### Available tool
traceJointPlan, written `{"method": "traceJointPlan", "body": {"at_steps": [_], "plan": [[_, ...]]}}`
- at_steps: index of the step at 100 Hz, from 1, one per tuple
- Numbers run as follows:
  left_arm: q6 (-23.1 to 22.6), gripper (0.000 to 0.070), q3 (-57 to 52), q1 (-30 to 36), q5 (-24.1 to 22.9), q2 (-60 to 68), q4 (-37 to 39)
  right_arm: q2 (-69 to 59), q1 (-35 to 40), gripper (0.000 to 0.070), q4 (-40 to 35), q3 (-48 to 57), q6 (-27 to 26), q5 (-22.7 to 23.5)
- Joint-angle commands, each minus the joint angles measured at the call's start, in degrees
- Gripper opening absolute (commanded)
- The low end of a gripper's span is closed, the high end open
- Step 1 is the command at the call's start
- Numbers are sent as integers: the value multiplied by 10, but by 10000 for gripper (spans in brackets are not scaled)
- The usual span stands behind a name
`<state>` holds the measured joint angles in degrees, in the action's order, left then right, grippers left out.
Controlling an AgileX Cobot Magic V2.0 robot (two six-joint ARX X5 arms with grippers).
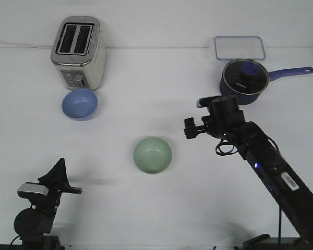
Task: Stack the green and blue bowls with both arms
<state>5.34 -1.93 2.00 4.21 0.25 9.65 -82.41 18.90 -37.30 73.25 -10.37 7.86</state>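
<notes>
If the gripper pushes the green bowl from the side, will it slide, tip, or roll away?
The green bowl sits upright on the smooth white table, so it would probably slide rather than roll. Its rounded sides suggest that a high push could rock or tip it. It looks rigid and small, likely light, and its smooth surface may be slippery for pincer fingers.

There are two bowls: one blue bowl [80,103] and one green bowl [153,154]. One toaster [77,52], one saucepan [245,80] (it has a glass lid), one clear container [239,48], and two robot arms.
</notes>
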Motion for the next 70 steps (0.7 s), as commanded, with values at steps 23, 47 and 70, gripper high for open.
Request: {"method": "traceJointPlan", "body": {"at_steps": [23, 47, 70], "plan": [[-1, 10, 11, -1, -2, -1, 7, 90, -77, 582, -33, 6, 87, -51], [0, 10, 11, -1, -2, -1, 7, 163, -139, 582, -23, -26, 100, -50], [-1, 10, 11, -1, -2, -1, 7, 267, -162, 582, 92, -160, 98, -52]]}}
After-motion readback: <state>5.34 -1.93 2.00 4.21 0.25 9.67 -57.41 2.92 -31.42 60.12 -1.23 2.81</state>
